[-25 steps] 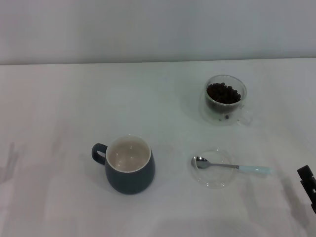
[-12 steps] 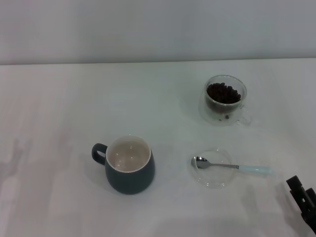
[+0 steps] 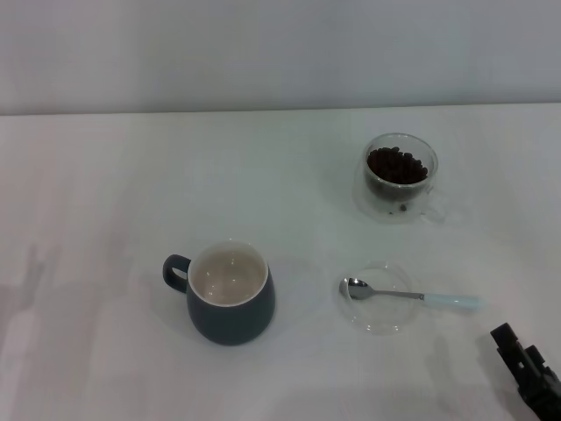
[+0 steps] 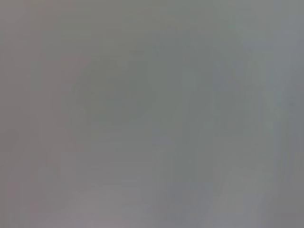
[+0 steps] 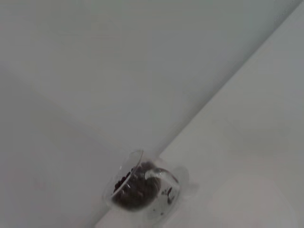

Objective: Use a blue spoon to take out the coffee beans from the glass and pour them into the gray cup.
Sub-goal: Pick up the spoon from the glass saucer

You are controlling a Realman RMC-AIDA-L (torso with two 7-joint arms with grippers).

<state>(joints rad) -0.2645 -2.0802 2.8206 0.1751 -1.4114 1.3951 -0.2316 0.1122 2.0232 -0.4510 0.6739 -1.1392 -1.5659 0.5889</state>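
Spoon (image 3: 412, 296) lies crosswise: bowl toward gray cup (image 3: 230, 294), handle rightward.

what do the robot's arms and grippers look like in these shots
Only the right gripper shows, at the lower right corner of the head view: black, blocky, angular, with stepped edges. No cables or markings are visible. The left arm appears in no view.

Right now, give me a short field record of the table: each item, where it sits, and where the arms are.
spoon: light-blue-handled metal teaspoon, bowl resting on the flat clear glass saucer
beans: dark brown coffee beans inside the clear double-walled glass cup, far right
mug: dark blue-gray ceramic mug, white inside, no beans seen
right pincer: near right corner, touching nothing
left arm: not in view
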